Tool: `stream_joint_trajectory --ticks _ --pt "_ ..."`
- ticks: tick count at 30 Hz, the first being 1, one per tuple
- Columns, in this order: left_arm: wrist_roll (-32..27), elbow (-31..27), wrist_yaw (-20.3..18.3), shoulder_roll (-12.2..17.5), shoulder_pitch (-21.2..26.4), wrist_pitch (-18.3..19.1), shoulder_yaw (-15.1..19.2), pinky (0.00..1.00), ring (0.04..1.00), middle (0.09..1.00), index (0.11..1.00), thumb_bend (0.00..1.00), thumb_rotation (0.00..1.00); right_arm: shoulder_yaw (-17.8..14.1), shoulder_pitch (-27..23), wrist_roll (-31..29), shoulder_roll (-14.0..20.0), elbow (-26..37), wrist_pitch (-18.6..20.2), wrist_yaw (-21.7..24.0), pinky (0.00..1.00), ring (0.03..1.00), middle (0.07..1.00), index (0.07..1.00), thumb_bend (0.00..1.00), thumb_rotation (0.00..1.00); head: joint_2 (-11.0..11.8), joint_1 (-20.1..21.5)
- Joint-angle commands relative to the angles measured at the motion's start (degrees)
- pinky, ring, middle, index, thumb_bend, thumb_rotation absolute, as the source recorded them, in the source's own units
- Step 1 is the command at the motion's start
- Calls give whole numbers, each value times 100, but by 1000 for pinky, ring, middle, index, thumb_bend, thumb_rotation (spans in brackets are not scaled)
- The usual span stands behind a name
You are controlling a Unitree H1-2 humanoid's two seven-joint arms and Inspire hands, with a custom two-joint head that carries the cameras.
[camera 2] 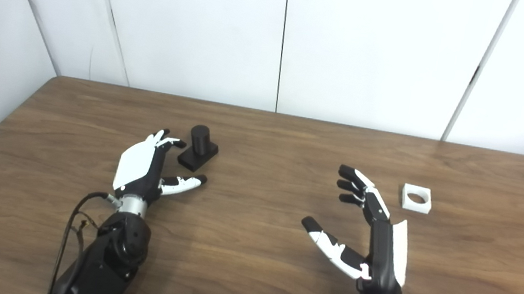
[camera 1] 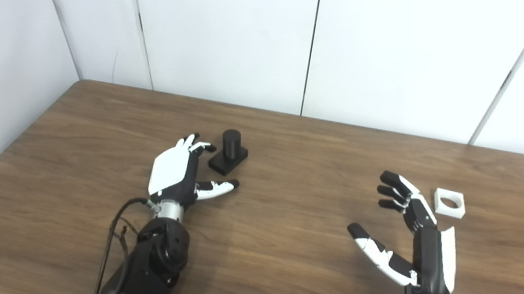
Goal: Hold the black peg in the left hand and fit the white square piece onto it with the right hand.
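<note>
On the table (camera 1: pixel 274 282): left hand (camera 1: pixel 176 171) lying wide, fingertips seemingly just short of peg (camera 1: pixel 229 152); right hand (camera 1: pixel 413 240) hovering part open, near left of square (camera 1: pixel 449 202).

Peg (camera 1: pixel 229 152) stands upright on the table (camera 1: pixel 275 272), left of centre, toward the far side. Left hand (camera 1: pixel 176 171) sits just near-left of the peg, fingertips beside it, not touching. Square piece (camera 1: pixel 449 202) lies flat on the table at right, well apart from the peg. Right hand (camera 1: pixel 413 240) is near-left of the piece, just beside it.
</note>
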State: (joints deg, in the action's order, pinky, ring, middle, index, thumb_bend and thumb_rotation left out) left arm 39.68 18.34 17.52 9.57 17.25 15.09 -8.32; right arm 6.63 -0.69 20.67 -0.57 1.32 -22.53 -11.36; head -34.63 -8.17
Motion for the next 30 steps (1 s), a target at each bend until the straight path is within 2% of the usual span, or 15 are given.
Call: stream_joint_trajectory --ticks 1,6,9,16,22,30 --pt "-33 93 62 106 84 -45 -4 901 976 965 749 784 417 -95 434 61 148 -606 37 -47 649 738 786 781 651 285 -11 -11" --pt "-59 -98 25 122 -4 -37 30 907 976 968 752 780 413 -106 459 16 157 -561 89 -20 650 738 789 784 648 278 -35 -31" --pt "-50 -508 -79 130 -135 33 51 936 984 968 753 783 424 -110 461 2 184 -566 51 -19 653 738 786 783 645 273 -51 -57" --pt "223 -1701 -738 248 -299 599 -44 963 992 983 759 771 472 -141 477 6 269 -568 0 -7 641 736 789 785 642 282 35 -167" --pt "377 -2350 -1198 317 -307 1047 -79 943 987 982 758 777 463 -161 439 -15 313 -607 -69 -11 625 727 785 781 640 249 99 -388" --pt "539 -2538 -1407 291 -268 1167 55 923 980 972 763 778 444 -155 419 -36 316 -658 -11 24 630 732 790 786 645 281 132 -390"
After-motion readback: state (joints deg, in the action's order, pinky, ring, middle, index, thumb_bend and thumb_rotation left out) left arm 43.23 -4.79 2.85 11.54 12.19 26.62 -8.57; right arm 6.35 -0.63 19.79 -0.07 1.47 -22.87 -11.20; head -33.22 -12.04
